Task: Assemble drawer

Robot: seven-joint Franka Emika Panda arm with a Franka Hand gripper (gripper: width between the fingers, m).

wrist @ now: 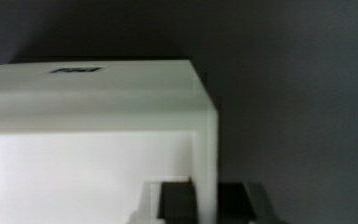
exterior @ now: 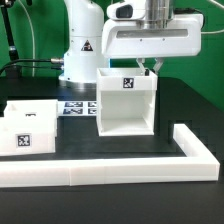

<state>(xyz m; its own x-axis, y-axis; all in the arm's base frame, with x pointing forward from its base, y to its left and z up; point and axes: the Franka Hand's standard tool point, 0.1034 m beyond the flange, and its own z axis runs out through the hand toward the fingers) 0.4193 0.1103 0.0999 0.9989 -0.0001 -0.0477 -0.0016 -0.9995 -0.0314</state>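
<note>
While the hand (exterior: 150,68) pinches a wall of the drawer shell (exterior: 125,108) at its upper right edge, the shell stands centre frame on the table (exterior: 190,108) — trays (exterior: 25,128) lower left. Step appears to be shell positioning; next move calls for squaring it, then release.

A black table (exterior: 78,140) stands before what looks like a green backdrop (exterior: 40,20), evenly lit.

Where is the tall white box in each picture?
Exterior view: the tall white box stands mid-table, with the two trays toward the exterior view's left.
Wrist view: the box is seen close up, filling much of the picture.
Shared landmark: the gripper, whose fingers straddle one thin wall of the box.
</note>
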